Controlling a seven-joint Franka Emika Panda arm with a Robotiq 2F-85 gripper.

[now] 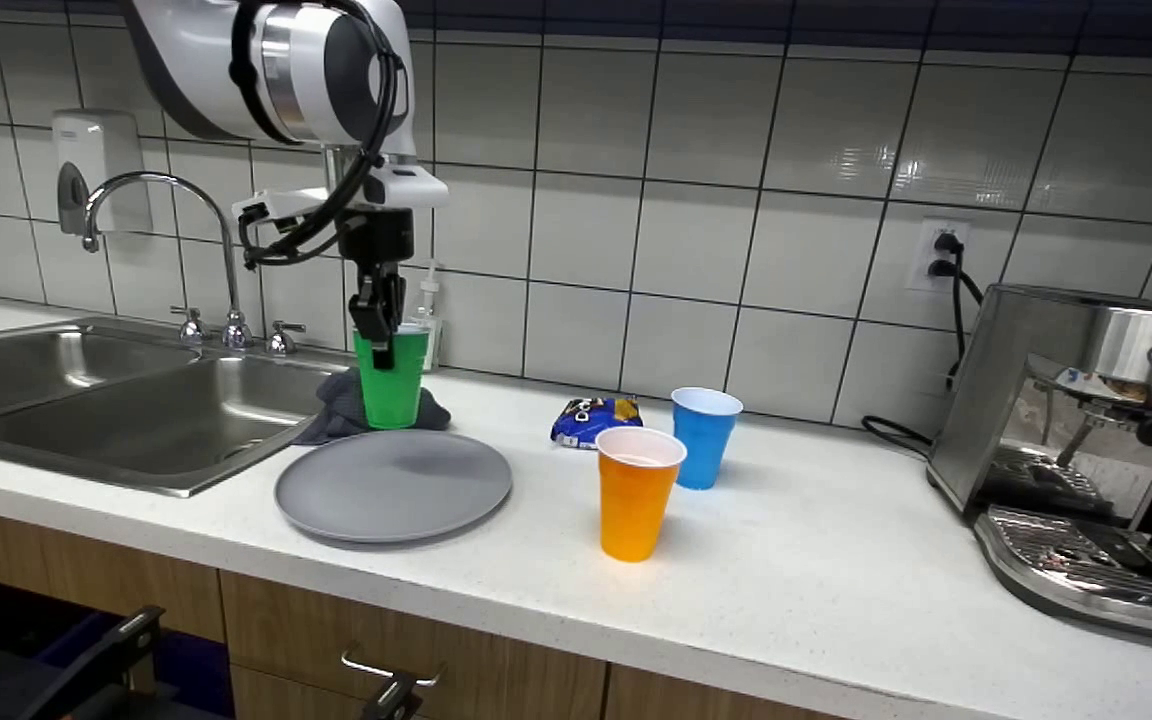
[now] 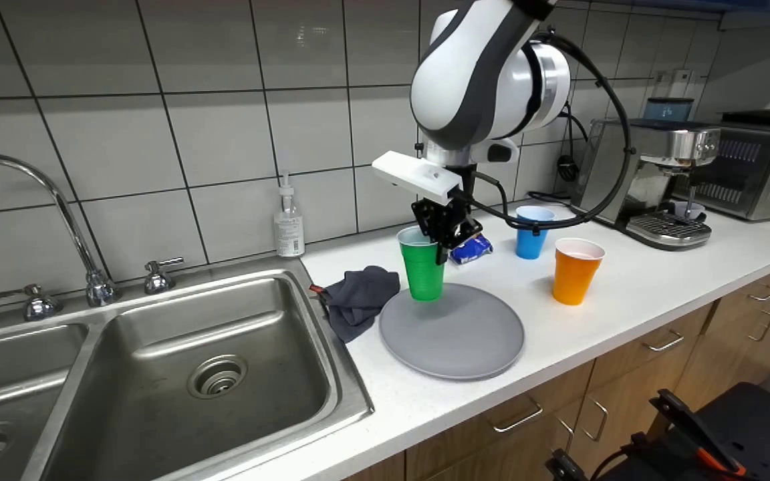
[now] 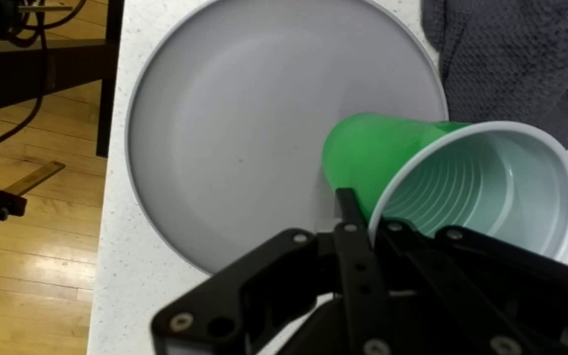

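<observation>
Green cup (image 2: 422, 275) held by one patch of its side: that is what catches me from where I stand. The gripper (image 3: 371, 228) is pinched narrow on it at the rim's eight o'clock in the wrist view, one finger inside and one outside, and I see nothing gripping the opposite side. Take the gray plate (image 2: 452, 341) as a dial, as it lies in an exterior view: the cup is at eleven, its base showing against the plate, though I can't tell whether the two touch. The dark cloth (image 2: 361, 300) lies just beside the plate at ten o'clock. What worries me is that side, which looks thin; it could flex under the pinch and let the cup swing or slip off. Let go here, the base might catch half on the plate's raised rim and tip toward the cloth. Pressing down too hard would probably buckle the cup. A low sweep toward two o'clock could knock over the orange cup (image 2: 575, 277).
</observation>
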